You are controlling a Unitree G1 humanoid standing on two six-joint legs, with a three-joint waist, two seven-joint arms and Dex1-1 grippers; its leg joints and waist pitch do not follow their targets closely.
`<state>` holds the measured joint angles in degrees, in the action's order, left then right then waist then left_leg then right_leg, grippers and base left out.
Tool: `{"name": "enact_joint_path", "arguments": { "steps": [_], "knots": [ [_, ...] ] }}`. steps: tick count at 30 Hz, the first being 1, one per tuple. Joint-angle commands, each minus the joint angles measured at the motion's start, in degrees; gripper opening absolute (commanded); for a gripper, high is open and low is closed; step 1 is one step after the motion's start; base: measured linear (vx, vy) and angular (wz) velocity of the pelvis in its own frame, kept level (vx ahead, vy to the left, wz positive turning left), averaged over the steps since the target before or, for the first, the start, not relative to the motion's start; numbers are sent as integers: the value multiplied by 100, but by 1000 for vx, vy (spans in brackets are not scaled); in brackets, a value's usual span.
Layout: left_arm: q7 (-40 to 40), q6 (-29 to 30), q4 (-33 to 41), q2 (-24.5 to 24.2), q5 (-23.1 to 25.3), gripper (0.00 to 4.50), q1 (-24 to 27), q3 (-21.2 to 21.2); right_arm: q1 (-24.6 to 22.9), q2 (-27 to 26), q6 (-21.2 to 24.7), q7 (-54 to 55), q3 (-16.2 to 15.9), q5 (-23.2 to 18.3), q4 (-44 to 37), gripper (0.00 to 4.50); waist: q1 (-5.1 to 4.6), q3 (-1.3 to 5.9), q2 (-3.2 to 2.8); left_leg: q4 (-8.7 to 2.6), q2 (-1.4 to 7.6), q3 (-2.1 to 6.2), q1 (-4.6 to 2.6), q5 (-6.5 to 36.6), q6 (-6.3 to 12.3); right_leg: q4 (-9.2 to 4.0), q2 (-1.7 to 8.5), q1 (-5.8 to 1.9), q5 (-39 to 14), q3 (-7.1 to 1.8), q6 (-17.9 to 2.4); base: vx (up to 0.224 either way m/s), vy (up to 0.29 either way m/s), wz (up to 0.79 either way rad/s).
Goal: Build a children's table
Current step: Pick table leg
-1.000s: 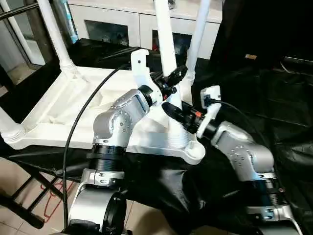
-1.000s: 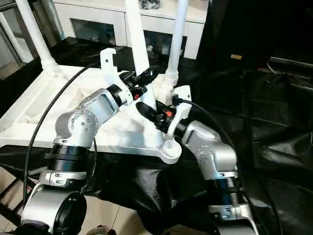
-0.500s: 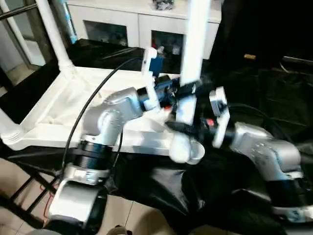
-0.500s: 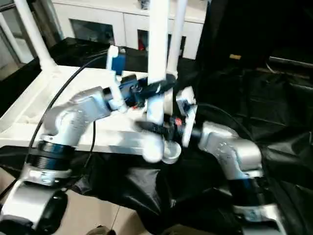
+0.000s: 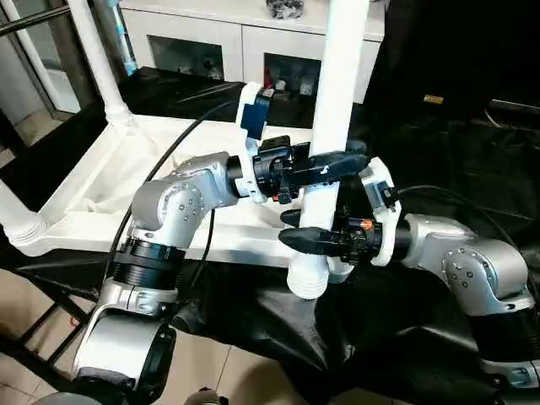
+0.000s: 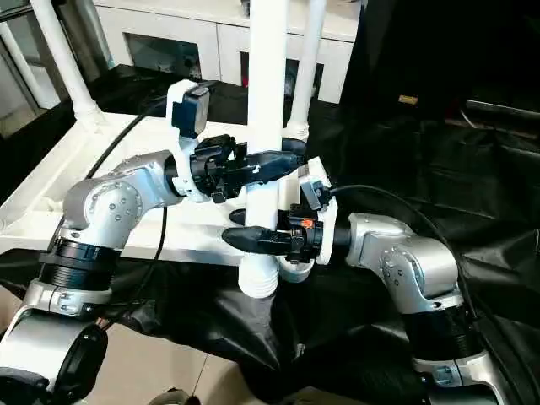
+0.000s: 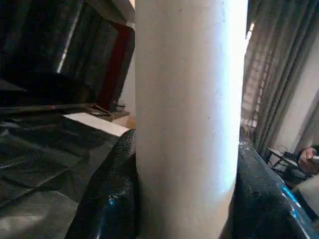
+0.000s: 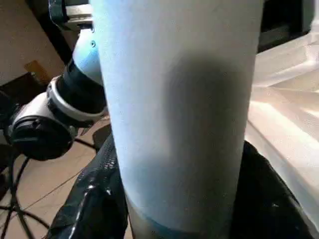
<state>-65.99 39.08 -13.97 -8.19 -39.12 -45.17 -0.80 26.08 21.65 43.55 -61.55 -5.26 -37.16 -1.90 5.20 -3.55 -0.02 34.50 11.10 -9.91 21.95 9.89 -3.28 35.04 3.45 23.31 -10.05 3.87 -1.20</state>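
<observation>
the top [image 5: 93, 181] lies ribs-up on a black cloth [image 5: 439, 143], in front of a white cabinet [image 5: 211, 38].

what changed: a second ago the fourth leg [image 5: 331, 135] stood beside the near right corner socket [image 5: 342, 268], ribbed end outside the cup. now that leg is still out of the socket, held upright with its ribbed foot hanging just in front of and below the top's near edge, past the socket. so the corner is still empty, and my judgement is that this joint is still undone: the leg has to be lined up over the cup and pushed home.

both arms have swung round too. the left gripper [image 5: 325, 166] is clenched across the leg higher up, fingers level, one each side of the tube; the left wrist view shows black pads hugging it. the right gripper [image 5: 308, 237] grasps the same leg lower down, just above the ribbed end, likewise level, and its wrist view shows the tube pinched between both fingers.

counts, big to small:
- top: one
- cabinet: one
- legs: four in all. three stand in their sockets: far left leg [image 5: 97, 59], near left leg [image 5: 13, 215], and far right leg [image 6: 305, 67] behind the held one. the fourth is in the grippers.
- grippers: two, both on that leg.
- empty sockets: one.
</observation>
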Motion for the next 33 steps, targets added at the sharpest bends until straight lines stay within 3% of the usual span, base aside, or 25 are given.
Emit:
{"name": "enact_joint_path", "arguments": {
  "steps": [1, 5, 9, 15, 17, 20, 26, 30, 31, 33],
  "knots": [
    [362, -178, 27, 117, 33, 253, -157, 62, 61, -215, -291, 772, 193, 459, 451, 197, 19, 450, 81, -339, 171, 27, -70, 577, 206, -398, 439, -358, -1118, -265, -1057, 0, 0, 0],
    [1369, -799, -202, 311, 716, 289, -141, 56, 317, -707, -839, 1923, 392, 923, 1019, 191, -28, 442, 68, -357, 167, 41, -79, 700, 25, -438, 433, -344, -1333, -258, -953, 0, 0, 0],
    [2676, -928, -391, 582, 1323, 303, -138, 80, 497, -1116, -1445, 2833, 430, 1355, 1384, 191, -11, 463, 62, -359, 191, 34, -99, 622, -11, -385, 433, -334, -1002, -274, -986, 0, 0, 0],
    [3801, -1041, -616, 912, 1590, 303, -225, 257, 593, -1539, -1716, 3391, 373, 1605, 1515, 190, -26, 470, 65, -347, 161, 28, -60, 510, 153, -368, 425, -371, -659, -276, -1063, 0, 0, 0],
    [4220, -1277, -808, 1065, 1736, 275, -326, 371, 636, -1672, -1811, 3543, 294, 1689, 1579, 190, -36, 461, 70, -350, 152, 32, -60, 593, 154, -398, 420, -377, -780, -268, -1024, 0, 0, 0],
    [4276, -1489, -870, 1145, 1840, 255, -324, 335, 614, -1772, -1898, 3545, 195, 1751, 1549, 189, -36, 459, 46, -358, 159, 40, -65, 661, 139, -414, 428, -370, -913, -272, -958, 0, 0, 0],
    [4625, -1576, -986, 1175, 1829, 201, -421, 509, 550, -1774, -1956, 3616, 202, 1866, 1474, 188, -35, 468, -4, -352, 161, 45, -81, 692, 132, -391, 413, -367, -681, -274, -1038, 0, 0, 0],
    [4536, -1651, -1030, 1185, 1771, 190, -466, 555, 545, -1732, -2144, 3570, 213, 1926, 1516, 188, -35, 466, 16, -358, 164, 45, -79, 724, 115, -392, 416, -371, -689, -272, -1060, 0, 0, 0],
    [4448, -1681, -1035, 1170, 1769, 188, -466, 533, 535, -1709, -2130, 3424, 235, 1841, 1514, 244, -33, 467, 13, -359, 167, 47, -83, 731, 119, -392, 421, -370, -690, -271, -1064, 0, 0, 0],
    [4359, -1705, -1033, 1146, 1768, 187, -466, 508, 520, -1656, -2057, 3294, 251, 1771, 1473, 258, -31, 463, 22, -355, 159, 43, -71, 726, 166, -393, 417, -382, -672, -274, -1068, 0, 0, 0]
  ]
}}
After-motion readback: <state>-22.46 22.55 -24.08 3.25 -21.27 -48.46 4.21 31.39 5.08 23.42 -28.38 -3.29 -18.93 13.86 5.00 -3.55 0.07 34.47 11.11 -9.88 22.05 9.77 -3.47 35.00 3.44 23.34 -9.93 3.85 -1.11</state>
